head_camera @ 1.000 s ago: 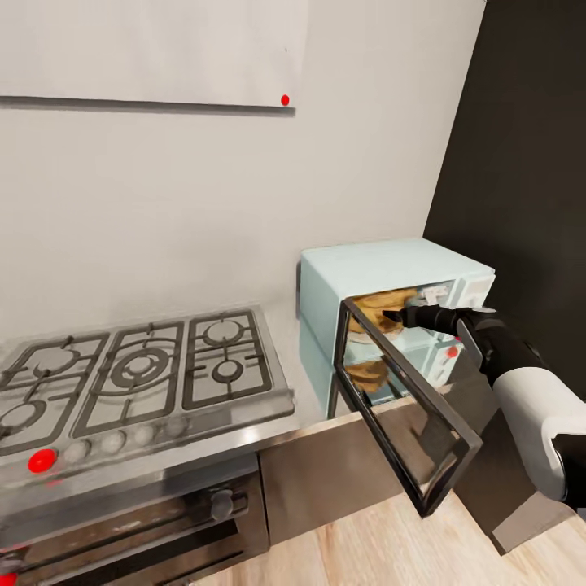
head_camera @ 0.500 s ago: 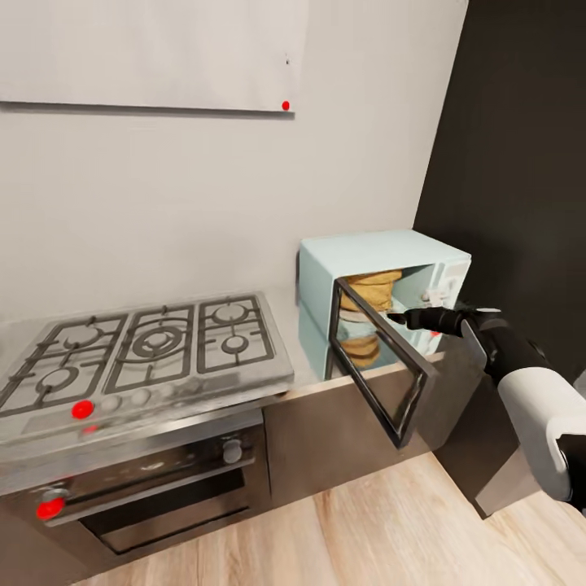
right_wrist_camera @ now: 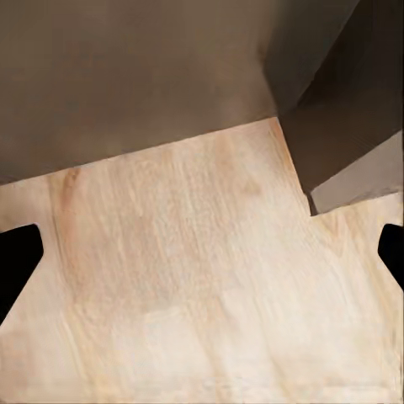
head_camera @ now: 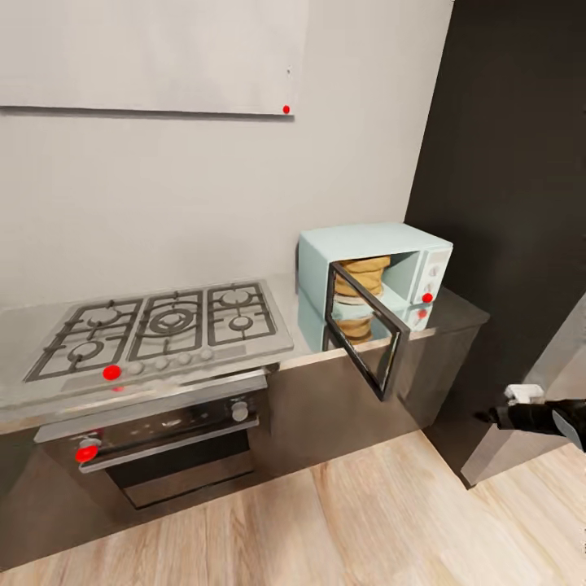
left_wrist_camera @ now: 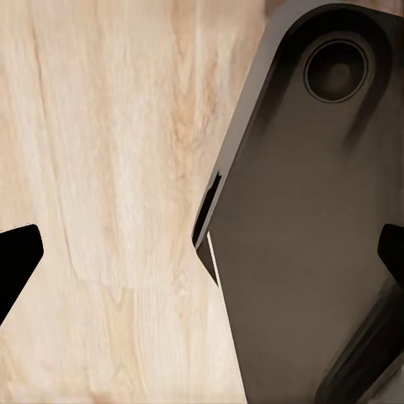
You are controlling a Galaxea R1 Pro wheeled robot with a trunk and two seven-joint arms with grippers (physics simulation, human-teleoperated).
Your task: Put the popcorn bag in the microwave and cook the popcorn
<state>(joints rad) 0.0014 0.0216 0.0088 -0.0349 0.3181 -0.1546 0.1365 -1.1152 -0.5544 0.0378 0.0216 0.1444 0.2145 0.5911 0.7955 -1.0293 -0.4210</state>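
Left of the microwave [head_camera: 370, 273] a gas hob [head_camera: 163, 324] lies on the countertop [head_camera: 456, 313]. The microwave's door [head_camera: 368, 340] hangs open, with the popcorn bag [head_camera: 362, 277] inside. Below and right of the microwave, the right gripper [head_camera: 498, 415] hangs over the wooden floor [head_camera: 325, 521], fingers [right_wrist_camera: 18, 261] released and empty; the left gripper's fingers [left_wrist_camera: 17, 252] are likewise spread, grasping nothing.

Even, bright render; edges perhaps soft.
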